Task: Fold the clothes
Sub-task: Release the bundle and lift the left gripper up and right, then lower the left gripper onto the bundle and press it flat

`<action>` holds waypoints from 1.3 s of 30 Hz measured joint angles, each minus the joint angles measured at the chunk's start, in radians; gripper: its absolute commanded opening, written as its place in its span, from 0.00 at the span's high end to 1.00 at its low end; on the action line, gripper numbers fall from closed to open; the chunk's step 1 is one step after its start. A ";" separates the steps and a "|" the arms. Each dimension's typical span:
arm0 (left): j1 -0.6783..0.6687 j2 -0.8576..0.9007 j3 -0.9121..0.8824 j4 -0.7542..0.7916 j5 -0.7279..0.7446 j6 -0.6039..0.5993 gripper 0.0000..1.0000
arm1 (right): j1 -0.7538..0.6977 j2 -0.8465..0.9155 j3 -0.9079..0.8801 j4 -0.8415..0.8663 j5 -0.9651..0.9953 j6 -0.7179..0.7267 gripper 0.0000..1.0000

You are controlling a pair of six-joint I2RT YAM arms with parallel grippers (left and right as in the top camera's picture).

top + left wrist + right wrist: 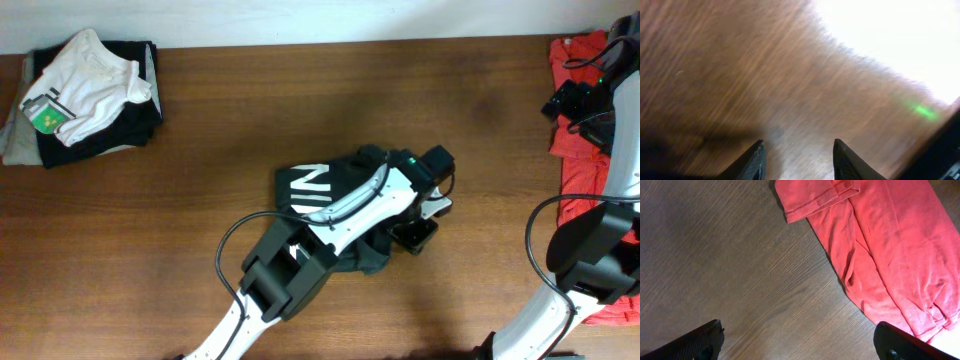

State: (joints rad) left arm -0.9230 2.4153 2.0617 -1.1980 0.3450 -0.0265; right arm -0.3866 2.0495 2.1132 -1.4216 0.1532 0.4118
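A black T-shirt (300, 195) with white lettering lies bunched into a compact shape at the table's middle, partly hidden under my left arm. My left gripper (414, 236) hangs just past the shirt's right edge. The blurred left wrist view shows that gripper (797, 150) open, with only bare wood between its fingertips (757, 152). A red T-shirt (578, 55) is spread along the right edge of the table. Beside it my right gripper (563, 103) is wide open over wood. In the right wrist view that gripper (800, 340) is empty, the red T-shirt (880, 245) lying beyond its right finger.
A stack of folded garments (85, 95), white on top of black, sits at the back left corner. Brown wooden tabletop (200, 150) stretches between the stack and the black shirt. Cables trail from both arms near the front edge.
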 measured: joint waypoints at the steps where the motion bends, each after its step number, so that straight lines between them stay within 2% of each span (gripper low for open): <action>1: -0.006 0.002 0.020 -0.024 0.004 0.011 0.57 | 0.000 0.000 0.000 0.000 0.000 0.000 0.01; 3: -0.019 0.009 0.133 -0.120 0.007 0.041 0.52 | 0.000 0.000 0.000 0.000 0.000 0.000 0.01; 4: -0.018 0.014 0.228 -0.179 0.005 0.055 0.42 | 0.000 0.000 0.000 0.000 0.000 0.000 0.01; 5: -0.012 0.014 0.318 -0.221 0.003 0.064 0.01 | 0.000 0.000 0.000 0.000 0.000 0.000 0.01; 7: 0.017 0.014 0.506 -0.314 -0.012 0.073 0.01 | 0.000 0.000 0.000 0.000 0.000 0.002 0.01; 8: 0.043 0.012 0.593 -0.349 -0.027 0.072 0.09 | 0.000 0.000 0.000 0.000 0.000 0.000 0.01; 9: 0.085 0.008 0.671 -0.389 -0.054 0.064 0.26 | 0.000 0.000 0.000 0.000 0.000 0.000 0.01; 10: 0.126 0.002 0.703 -0.411 -0.072 0.061 0.37 | 0.000 0.000 0.000 0.000 0.000 0.000 0.01; 11: 0.164 0.001 0.713 -0.438 -0.082 0.053 0.57 | 0.000 0.000 0.000 0.000 0.000 0.000 0.01; 13: 0.241 0.007 0.707 -0.485 -0.109 0.042 0.86 | 0.000 0.000 0.000 0.000 0.000 0.000 0.01; 14: 0.257 0.009 0.695 -0.481 -0.114 0.035 0.97 | 0.000 0.000 0.000 0.000 0.000 0.000 0.01; 15: 0.267 0.009 0.662 -0.471 -0.119 0.029 0.99 | 0.000 0.000 0.000 0.000 0.000 0.000 0.01; 23: 0.262 0.101 0.310 -0.341 -0.118 -0.076 0.99 | 0.000 0.000 0.000 0.000 0.000 0.000 0.01; 26: 0.256 0.103 0.217 -0.254 -0.059 -0.099 0.99 | 0.000 0.000 0.000 0.001 0.000 0.000 0.01; 30: 0.181 0.103 0.189 -0.167 0.012 -0.106 0.99 | 0.000 0.000 0.000 0.000 0.000 0.000 0.01; 33: 0.137 0.103 0.193 -0.182 0.033 -0.106 0.99 | 0.000 0.000 0.000 0.000 0.000 0.001 0.01; 39: 0.143 0.103 0.229 -0.237 0.037 -0.100 1.00 | 0.000 0.000 0.000 0.000 0.000 0.001 0.01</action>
State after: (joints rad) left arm -0.7795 2.5179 2.2906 -1.4349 0.3824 -0.1268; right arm -0.3866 2.0495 2.1132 -1.4212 0.1532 0.4126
